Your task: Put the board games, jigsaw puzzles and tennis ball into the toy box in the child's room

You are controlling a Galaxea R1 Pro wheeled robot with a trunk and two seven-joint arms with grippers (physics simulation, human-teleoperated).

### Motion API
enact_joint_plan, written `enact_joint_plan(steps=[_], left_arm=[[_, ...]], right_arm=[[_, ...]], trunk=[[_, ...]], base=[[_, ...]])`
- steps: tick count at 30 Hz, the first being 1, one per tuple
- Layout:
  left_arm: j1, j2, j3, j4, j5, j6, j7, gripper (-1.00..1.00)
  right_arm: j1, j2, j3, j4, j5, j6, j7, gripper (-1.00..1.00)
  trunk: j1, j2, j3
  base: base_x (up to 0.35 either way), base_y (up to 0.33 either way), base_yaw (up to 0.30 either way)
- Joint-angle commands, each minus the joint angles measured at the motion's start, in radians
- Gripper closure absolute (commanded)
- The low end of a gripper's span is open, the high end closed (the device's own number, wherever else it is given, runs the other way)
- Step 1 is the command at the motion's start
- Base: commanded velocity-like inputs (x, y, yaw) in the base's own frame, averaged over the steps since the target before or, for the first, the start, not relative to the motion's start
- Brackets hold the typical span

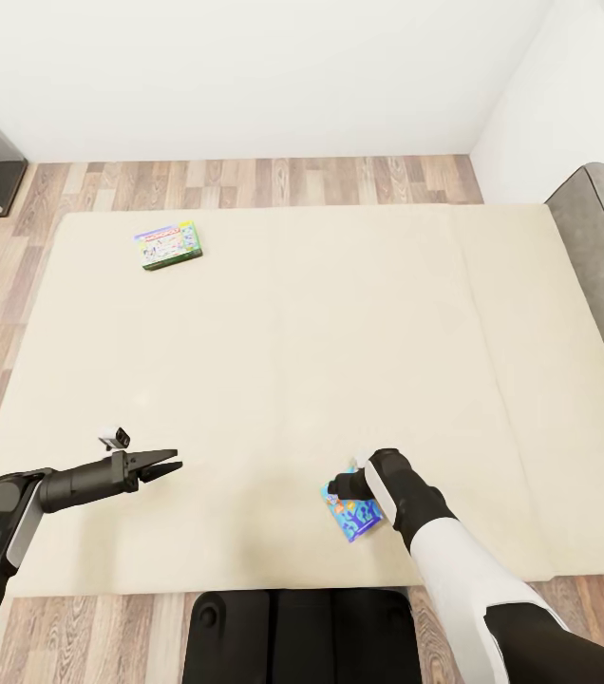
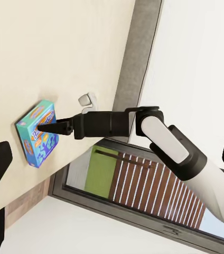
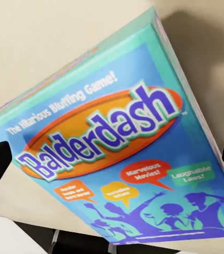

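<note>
Games, two, on one bed: blue game under wide-spread right claw, green game apart; left claw spread, empty.

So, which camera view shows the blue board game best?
The right wrist view: the blue board game is close up and its title, Balderdash, is readable. The left wrist view shows the whole box, small. The head view shows it partly hidden behind the right gripper.

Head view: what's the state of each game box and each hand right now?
Blue board game: lying on the bed near its front edge, under the right hand.
Green-bordered board game: flat on the bed's far left, untouched.
Right hand: over the blue game; grip cannot be told.
Left hand: open, holding nothing.
</note>
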Motion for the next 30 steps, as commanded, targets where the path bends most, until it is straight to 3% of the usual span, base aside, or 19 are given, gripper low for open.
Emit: enact_joint_plan(steps=[1, 30], left_arm=[[0.0, 0.0, 0.0, 0.0, 0.001, 0.011, -0.003, -1.0], [0.0, 0.002, 0.002, 0.0, 0.001, 0.011, -0.003, -1.0]], right_arm=[[0.0, 0.0, 0.001, -0.001, -0.002, 0.005, -0.001, -1.0], [0.0, 0.0, 0.0, 0.037, -0.002, 0.005, 0.0, -1.0]], trunk=[[0.001, -0.002, -0.001], [0.001, -0.002, -0.001]], base=[[0.0, 0.0, 0.0], [0.0, 0.0, 0.0]])
